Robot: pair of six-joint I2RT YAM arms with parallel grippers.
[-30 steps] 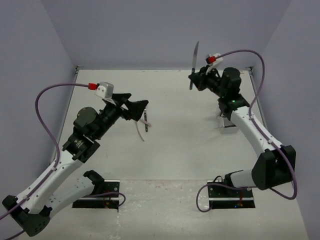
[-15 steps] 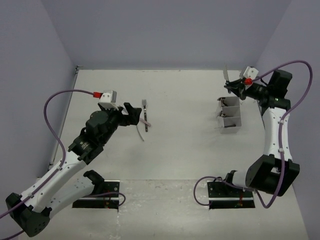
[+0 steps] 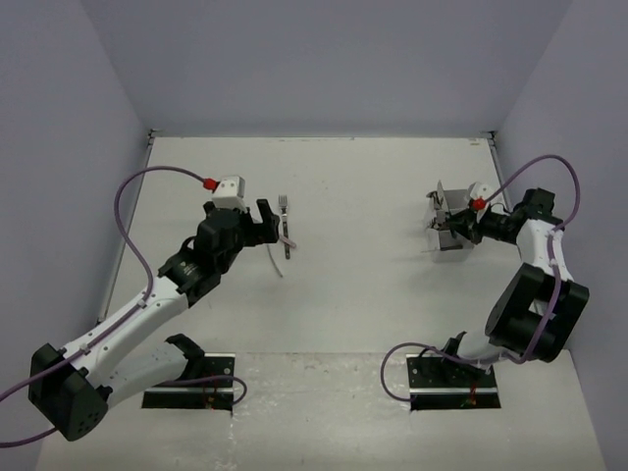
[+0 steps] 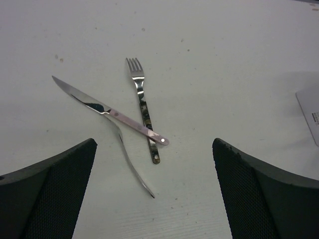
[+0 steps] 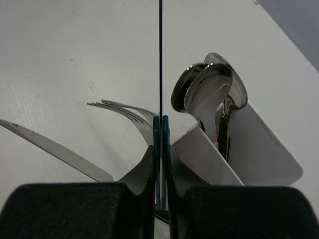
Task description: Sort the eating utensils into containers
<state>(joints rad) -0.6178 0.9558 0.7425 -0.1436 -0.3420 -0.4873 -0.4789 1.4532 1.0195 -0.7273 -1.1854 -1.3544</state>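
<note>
The containers (image 3: pixel 449 235) now have the right gripper (image 5: pixel 160 149) over them, swung in from the centre and clamped on a teal-handled utensil (image 5: pixel 160 59); release is probably next. The left gripper (image 4: pixel 154 191), jaws wide, has advanced over three loose utensils (image 4: pixel 142 104).

The fork (image 4: pixel 142 99) is shiny metal with a dark, spotty handle. The pink knife (image 4: pixel 107 110) across the fork shines like a mirror. The table (image 4: pixel 224 59) is dull white. The spoons (image 5: pixel 209 94) are glossy metal. The box (image 5: pixel 259 159) is dull white, the teal knife (image 5: pixel 160 134) smooth.
</note>
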